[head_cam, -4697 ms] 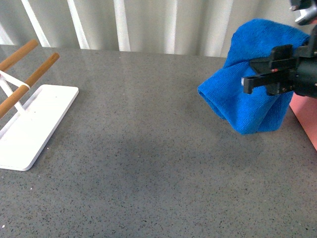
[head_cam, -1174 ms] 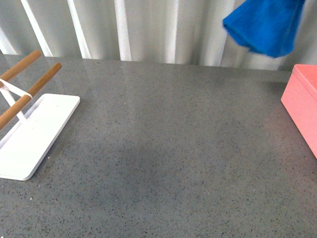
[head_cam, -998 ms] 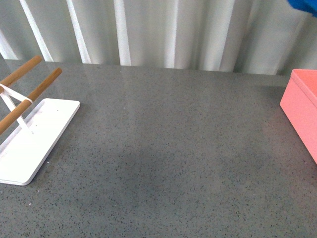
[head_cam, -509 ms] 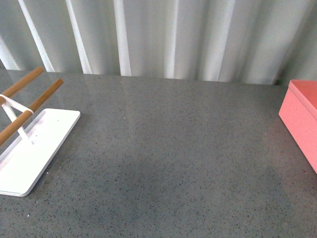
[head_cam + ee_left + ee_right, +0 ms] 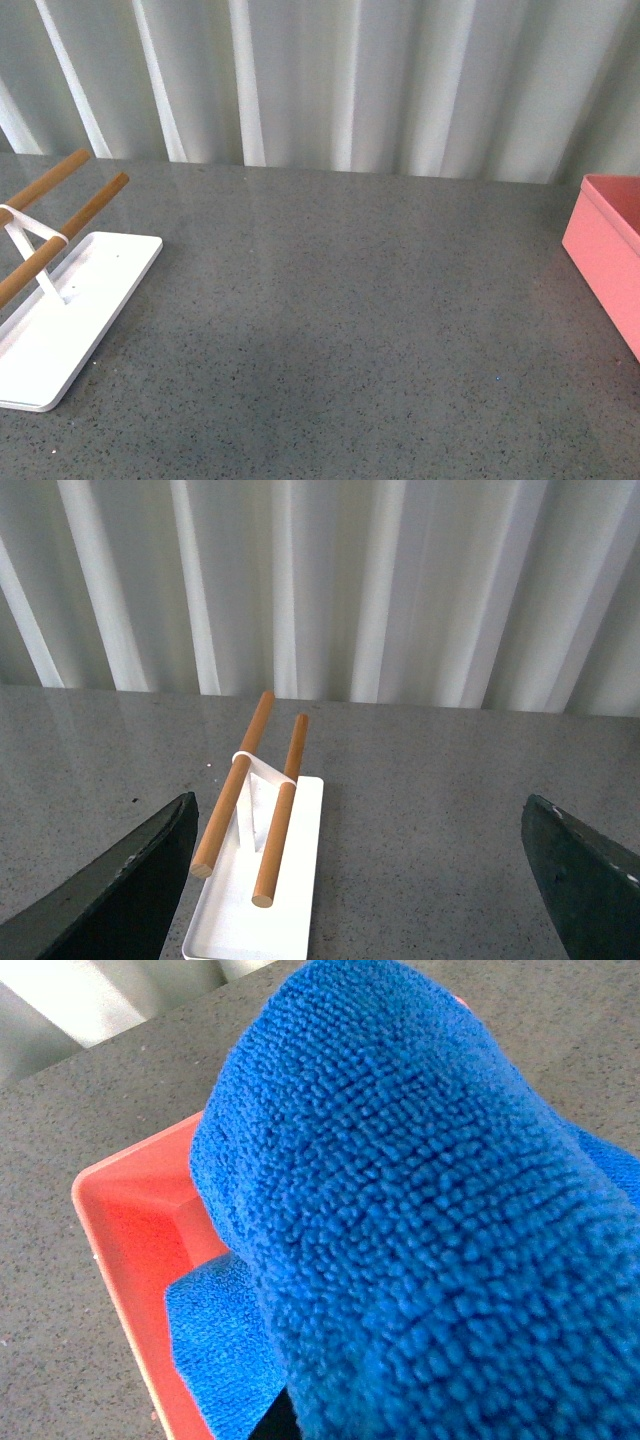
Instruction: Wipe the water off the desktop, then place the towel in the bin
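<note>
Towel [image 5: 400, 1210] hangs lengthwise down, end seemingly inside bin [image 5: 130, 1220].

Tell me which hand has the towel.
The right hand: the blue towel fills its wrist view, above the pink bin. The left hand is open with nothing between its fingers, facing the white rack.

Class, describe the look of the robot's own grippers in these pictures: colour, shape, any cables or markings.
Only the left gripper shows, in the left wrist view: two fingers in matt near-black, each a straight-edged wedge narrowing to a blunt tip. No cables or markings show. The right gripper is hidden behind the blue towel, and the front view shows no arm.
</note>
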Tool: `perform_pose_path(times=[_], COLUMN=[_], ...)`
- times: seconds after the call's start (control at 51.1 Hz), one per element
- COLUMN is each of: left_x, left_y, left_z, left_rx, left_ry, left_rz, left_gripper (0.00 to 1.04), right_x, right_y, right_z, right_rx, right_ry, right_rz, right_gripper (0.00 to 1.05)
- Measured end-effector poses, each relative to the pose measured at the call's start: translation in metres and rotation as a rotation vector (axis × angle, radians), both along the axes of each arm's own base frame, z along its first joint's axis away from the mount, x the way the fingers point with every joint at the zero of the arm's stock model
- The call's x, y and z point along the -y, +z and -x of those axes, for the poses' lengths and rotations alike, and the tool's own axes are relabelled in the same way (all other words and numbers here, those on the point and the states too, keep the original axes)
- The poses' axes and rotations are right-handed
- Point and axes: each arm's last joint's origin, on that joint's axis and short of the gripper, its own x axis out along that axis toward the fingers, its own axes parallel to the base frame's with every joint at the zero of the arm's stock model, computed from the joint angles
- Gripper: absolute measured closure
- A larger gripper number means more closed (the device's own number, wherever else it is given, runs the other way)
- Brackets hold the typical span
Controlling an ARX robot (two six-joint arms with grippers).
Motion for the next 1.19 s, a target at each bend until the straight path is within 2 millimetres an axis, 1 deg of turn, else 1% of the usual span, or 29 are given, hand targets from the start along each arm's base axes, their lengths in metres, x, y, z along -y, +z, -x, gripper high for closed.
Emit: perform_pose_path(times=[0.137,0.235,0.254,0.274,0.294,0.333,0.352,0.431,0.47,0.489,0.528,0.607,0.626,0.646,0.705,0.724,0.763,0.783,0.861,1.018,1.076,1.116,1.194], left_x=[0.0,0.0,0.0,0.0,0.0,0.0,0.0,0.0,0.0,0.0,0.0,0.0,0.0,0.0,0.0,0.0,0.0,0.0,0.0,0.0,0.0,0.0,0.0], left_y=[0.0,0.0,0.0,0.0,0.0,0.0,0.0,0.0,0.0,0.0,0.0,0.0,0.0,0.0,0.0,0.0,0.0,0.0,0.0,0.0,0.0,0.0,0.0], left_z=[0.0,0.0,0.0,0.0,0.0,0.0,0.0,0.0,0.0,0.0,0.0,0.0,0.0,0.0,0.0,0.0,0.0,0.0,0.0,0.0,0.0,0.0,0.0], left_rx=[0.0,0.0,0.0,0.0,0.0,0.0,0.0,0.0,0.0,0.0,0.0,0.0,0.0,0.0,0.0,0.0,0.0,0.0,0.0,0.0,0.0,0.0,0.0], left_ry=[0.0,0.0,0.0,0.0,0.0,0.0,0.0,0.0,0.0,0.0,0.0,0.0,0.0,0.0,0.0,0.0,0.0,0.0,0.0,0.0,0.0,0.0,0.0], left_rz=[0.0,0.0,0.0,0.0,0.0,0.0,0.0,0.0,0.0,0.0,0.0,0.0,0.0,0.0,0.0,0.0,0.0,0.0,0.0,0.0,0.0,0.0,0.0], left_gripper=[0.07,0.07,0.07,0.07,0.07,0.07,0.07,0.07,0.07,0.07,0.07,0.07,0.07,0.07,0.07,0.07,0.07,0.07,0.07,0.07,0.07,0.07,0.07], right_x=[-0.008,-0.01,-0.011,-0.01,-0.01,-0.009,-0.007,-0.005,-0.004,-0.004,-0.003,-0.003,-0.003,-0.003,-0.004,-0.003,-0.003,-0.003,-0.003,-0.005,-0.01,-0.014,-0.02], right_y=[-0.003,-0.01,-0.012,-0.014,-0.017,-0.02,-0.021,-0.023,-0.022,-0.021,-0.02,-0.017,-0.017,-0.017,-0.017,-0.017,-0.016,-0.015,-0.014,-0.009,-0.003,0.006,0.018], right_z=[-0.001,0.004,0.005,0.007,0.009,0.011,0.013,0.017,0.019,0.02,0.022,0.026,0.027,0.027,0.027,0.026,0.026,0.025,0.024,0.021,0.019,0.018,0.015], right_rx=[-0.005,-0.019,-0.022,-0.026,-0.036,-0.053,-0.065,-0.105,-0.128,-0.15,-0.173,-0.232,-0.235,-0.235,-0.234,-0.229,-0.227,-0.225,-0.211,-0.184,-0.172,-0.157,-0.128], right_ry=[0.013,0.007,0.006,0.002,-0.01,-0.025,-0.042,-0.081,-0.097,-0.107,-0.117,-0.132,-0.133,-0.133,-0.132,-0.131,-0.134,-0.137,-0.142,-0.143,-0.127,-0.111,-0.09], right_rz=[-0.023,-0.034,-0.039,-0.045,-0.064,-0.069,-0.073,-0.071,-0.067,-0.074,-0.075,-0.091,-0.092,-0.091,-0.092,-0.089,-0.086,-0.082,-0.072,-0.053,-0.067,-0.103,-0.121], right_gripper=[1.01,1.01,0.98,0.95,0.88,0.82,0.77,0.66,0.61,0.56,0.52,0.34,0.3,0.29,0.18,0.12,0.06,0.05,0.08,0.07,0.07,0.07,0.07])
